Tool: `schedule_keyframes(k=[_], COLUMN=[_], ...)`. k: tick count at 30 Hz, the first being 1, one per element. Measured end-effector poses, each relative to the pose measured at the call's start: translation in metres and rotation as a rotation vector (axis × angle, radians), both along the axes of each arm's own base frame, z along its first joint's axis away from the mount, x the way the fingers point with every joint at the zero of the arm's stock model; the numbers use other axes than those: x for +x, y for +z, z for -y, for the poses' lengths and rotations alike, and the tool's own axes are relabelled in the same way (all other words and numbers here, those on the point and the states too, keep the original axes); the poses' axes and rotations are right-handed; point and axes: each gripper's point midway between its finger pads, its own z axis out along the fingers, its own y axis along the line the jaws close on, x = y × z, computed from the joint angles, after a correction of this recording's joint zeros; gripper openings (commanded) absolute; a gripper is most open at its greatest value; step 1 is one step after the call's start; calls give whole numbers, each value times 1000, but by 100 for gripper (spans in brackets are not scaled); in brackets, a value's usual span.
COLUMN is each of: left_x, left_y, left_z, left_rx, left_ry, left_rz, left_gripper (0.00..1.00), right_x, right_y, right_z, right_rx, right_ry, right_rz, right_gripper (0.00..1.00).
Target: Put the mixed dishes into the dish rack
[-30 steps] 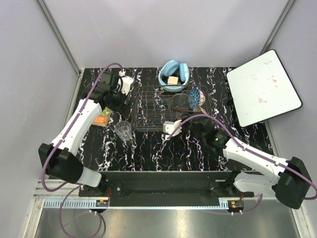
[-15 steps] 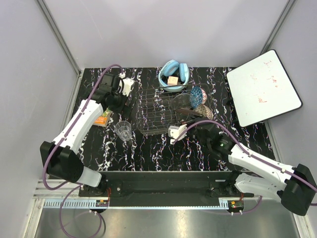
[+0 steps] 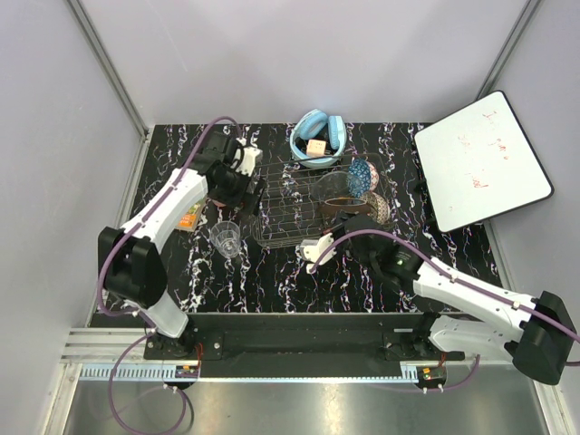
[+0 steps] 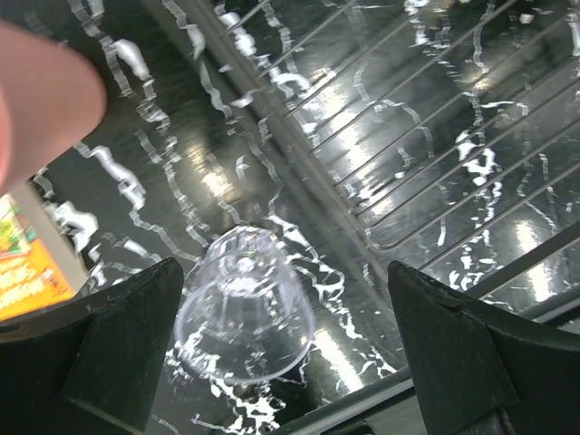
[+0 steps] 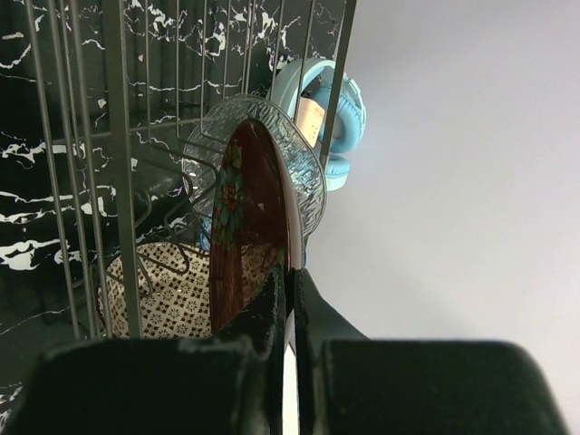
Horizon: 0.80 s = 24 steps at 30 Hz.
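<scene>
The wire dish rack (image 3: 290,207) lies mid-table. My right gripper (image 3: 352,217) is shut on the rim of the red floral plate (image 3: 343,202), which it holds on edge at the rack's right end; the wrist view shows the pinch (image 5: 292,304) on the plate (image 5: 240,227). Behind it stand the clear glass plate (image 5: 304,159), the cream patterned bowl (image 5: 168,294) and the blue patterned bowl (image 3: 361,173). My left gripper (image 3: 240,186) is open and empty at the rack's left end, above the clear glass tumbler (image 4: 243,317), which stands on the table (image 3: 226,238). A blurred pink shape (image 4: 41,95) shows close to the left wrist camera.
The light blue headphones with a pale wooden-coloured cube (image 3: 317,138) sit behind the rack. An orange-green booklet (image 3: 188,217) lies left of the tumbler. A white board (image 3: 480,159) lies at the right. Grey walls close in the table on three sides.
My left gripper has swung right to the rack's left end. My right arm has shifted a little with the red plate, which now stands on edge in the rack's right end.
</scene>
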Motion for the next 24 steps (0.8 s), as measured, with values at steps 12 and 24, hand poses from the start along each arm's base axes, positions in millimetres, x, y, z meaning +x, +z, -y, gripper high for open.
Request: schedule_keyframes(k=[12, 24], left_x=[1, 8], left_y=[-38, -40], left_z=[41, 33], left_rx=[15, 62], left_ry=[-98, -137], left_rz=[-121, -92], left_gripper=[75, 43], right_x=[8, 31], right_y=[0, 8], right_z=[-5, -14], right_rx=[-22, -25], right_ry=[18, 45], right_rz=[-10, 7], right_gripper=[0, 0])
